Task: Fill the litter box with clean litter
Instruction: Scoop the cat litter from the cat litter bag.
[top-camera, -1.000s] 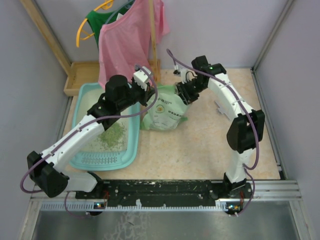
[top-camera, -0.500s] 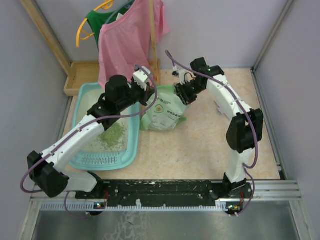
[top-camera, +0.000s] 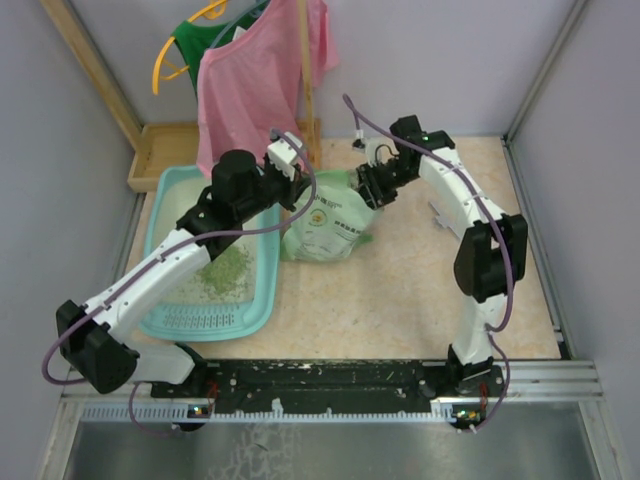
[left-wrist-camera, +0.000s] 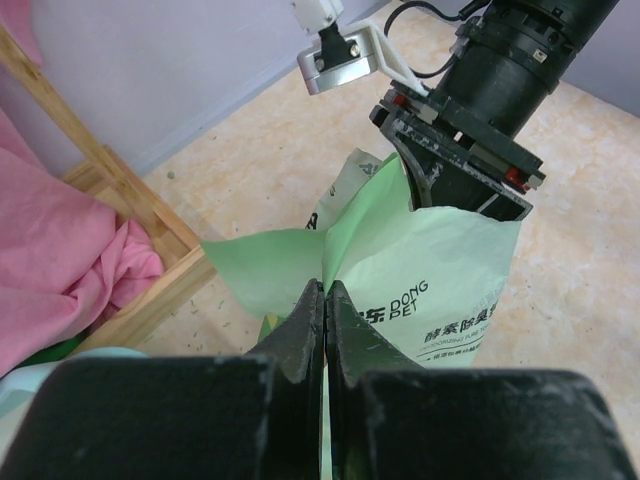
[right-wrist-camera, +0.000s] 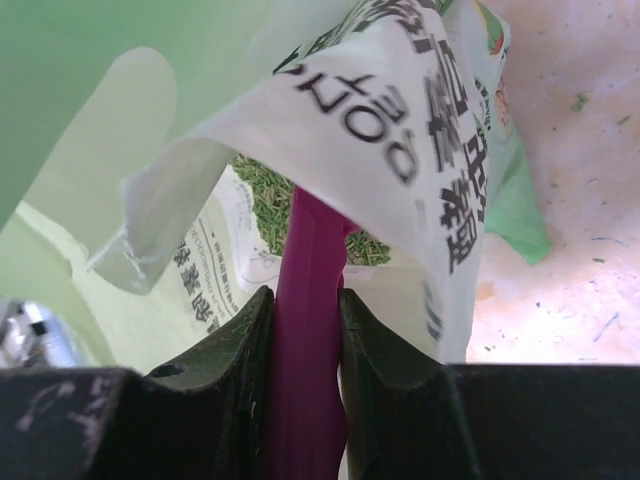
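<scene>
The light-teal litter box lies at the left of the table with a patch of green litter on its whitish base. The pale green litter bag stands right of it. My left gripper is shut on the bag's top edge. My right gripper is shut on the magenta scoop handle, which reaches down into the open bag, where green litter shows. In the top view the right gripper is at the bag's upper right corner.
A wooden tray sits at the back left. Pink and green clothes hang on a wooden rack behind the box. Loose granules are scattered on the beige table.
My right arm has shifted slightly right and back at the bag's mouth. The left arm and the bag have stayed put.
</scene>
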